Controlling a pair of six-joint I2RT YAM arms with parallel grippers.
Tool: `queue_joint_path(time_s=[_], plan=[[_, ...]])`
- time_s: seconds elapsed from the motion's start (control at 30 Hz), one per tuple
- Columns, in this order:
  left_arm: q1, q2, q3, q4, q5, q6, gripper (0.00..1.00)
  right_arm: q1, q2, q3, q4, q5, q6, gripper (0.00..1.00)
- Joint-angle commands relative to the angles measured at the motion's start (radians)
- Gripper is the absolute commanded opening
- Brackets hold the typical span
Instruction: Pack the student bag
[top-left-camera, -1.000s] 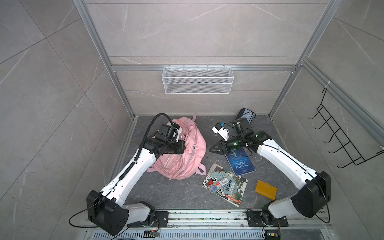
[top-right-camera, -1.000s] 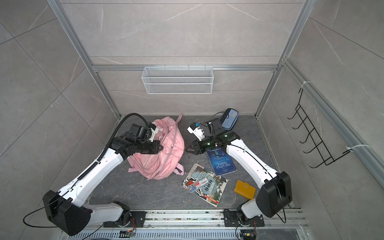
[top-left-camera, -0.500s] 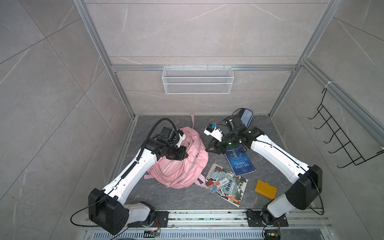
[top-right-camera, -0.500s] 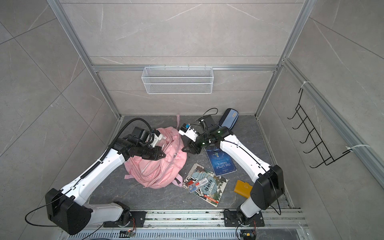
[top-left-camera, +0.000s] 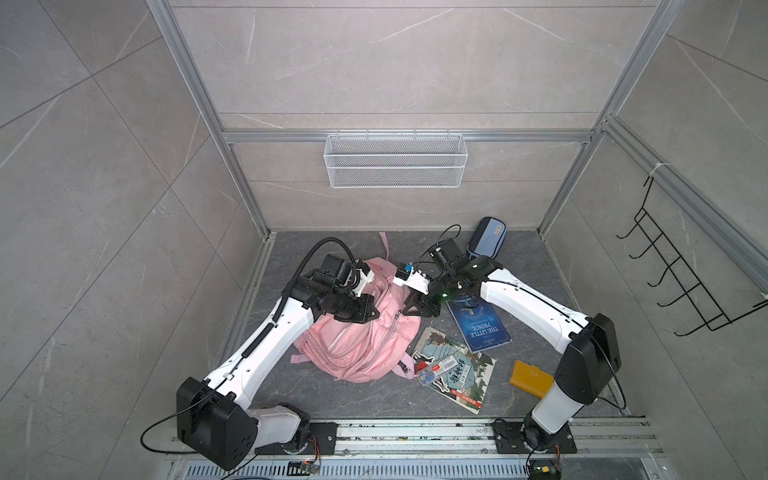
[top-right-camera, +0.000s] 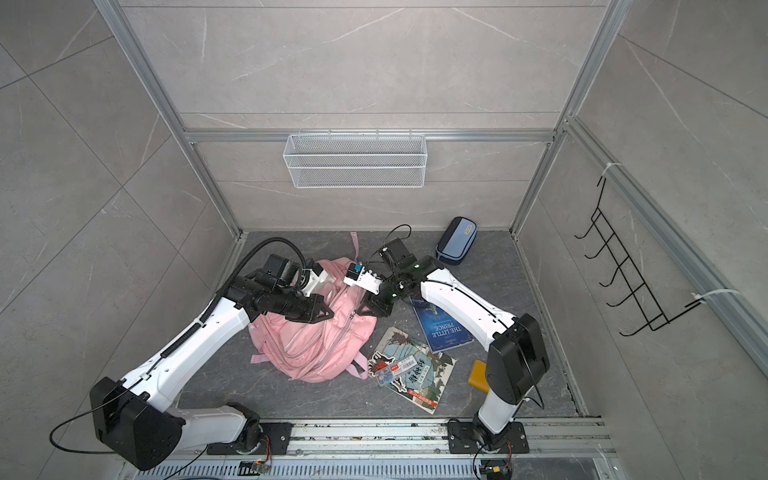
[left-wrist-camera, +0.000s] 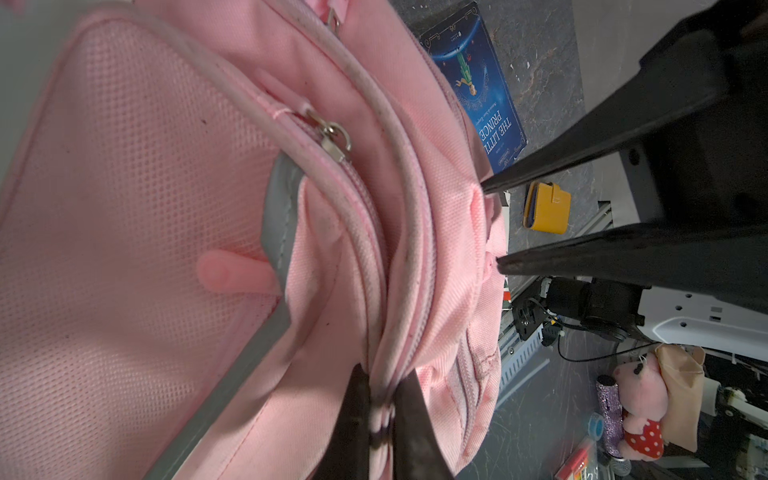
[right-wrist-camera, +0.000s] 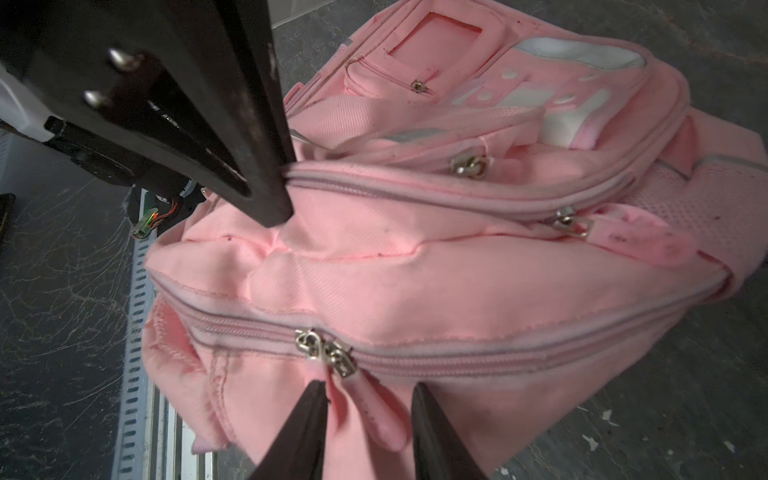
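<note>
a: where do we stand? the student bag (top-left-camera: 357, 345) lies slumped on the grey floor (top-left-camera: 332, 399), left of centre, just left of the blue book (top-left-camera: 478, 324). main zip shut, its two sliders (right-wrist-camera: 328, 353) butted together.

b: left gripper (left-wrist-camera: 384, 374) is clamped on a ridge of bag fabric beside a zip seam. right gripper (right-wrist-camera: 369, 384) sits at the far right edge of the bag, jaws parted astride the pink pull tabs (right-wrist-camera: 374, 415); a thin gap shows each side, so we read no bite yet.

a: risks we see?

b: both tabs lie between the jaws. if we catch the pair, the sliders pull against each other and the zip likely won't open.

a: and the anchor?

b: it holds only soft cloth. if that pinch slips, we judge the whole bag drags right onto the book instead of unzipping. the tabs are limp too, so they could squirt out as the jaws shut.
</note>
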Motion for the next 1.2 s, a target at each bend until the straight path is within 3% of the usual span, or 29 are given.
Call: queue_joint_path(time_s=[0.0, 0.43, 0.9, 0.97, 1.07, 1.17], plan=[[0.003, -0.008, 0.073, 0.021, 0.122, 0.017, 0.0, 0.009, 0.014, 0.018, -0.011, 0.05, -0.046, 0.35], [0.003, 0.006, 0.074, 0.023, 0.153, 0.021, 0.0, 0.04, -0.005, -0.064, 0.007, 0.139, -0.085, 0.41], [0.002, -0.006, 0.068, 0.024, 0.135, 0.009, 0.0, 0.04, -0.009, -0.077, 0.03, 0.154, -0.085, 0.16], [0.003, -0.008, 0.064, 0.026, 0.134, 0.006, 0.0, 0.04, -0.016, -0.082, 0.025, 0.141, -0.084, 0.21], [0.003, -0.014, 0.062, 0.024, 0.134, 0.005, 0.0, 0.047, -0.041, -0.115, 0.043, 0.144, -0.075, 0.38], [0.003, -0.016, 0.059, 0.019, 0.134, 0.008, 0.0, 0.057, -0.06, -0.14, 0.062, 0.152, -0.07, 0.41]])
